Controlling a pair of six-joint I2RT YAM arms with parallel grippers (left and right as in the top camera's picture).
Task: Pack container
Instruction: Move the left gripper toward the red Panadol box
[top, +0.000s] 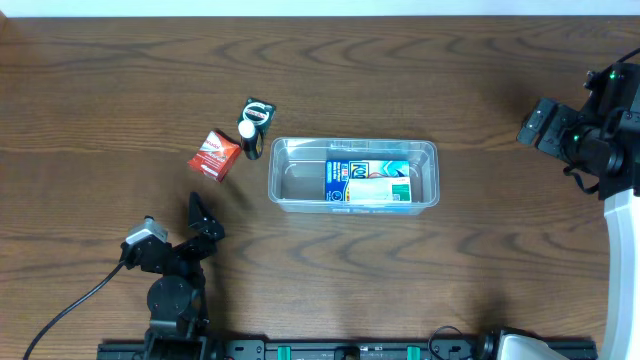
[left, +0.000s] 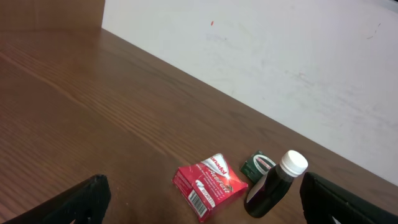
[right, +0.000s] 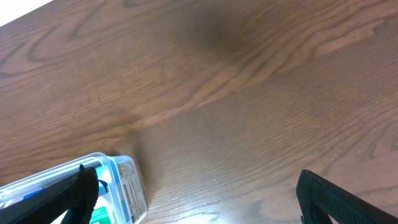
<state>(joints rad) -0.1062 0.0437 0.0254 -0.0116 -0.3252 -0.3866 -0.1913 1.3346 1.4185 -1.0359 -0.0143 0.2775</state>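
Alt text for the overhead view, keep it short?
A clear container mid-frame holds blue-and-white boxes; a red box, dark bottle and small green packet lie just left of it. The left end effector and right end effector are open and empty.

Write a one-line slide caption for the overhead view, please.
Clear container holding a blue-and-white box; a red packet and a dark bottle sit outside, to its left.

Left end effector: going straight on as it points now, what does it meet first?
Probably the red box, centred ahead of the left end effector; depth is unclear.
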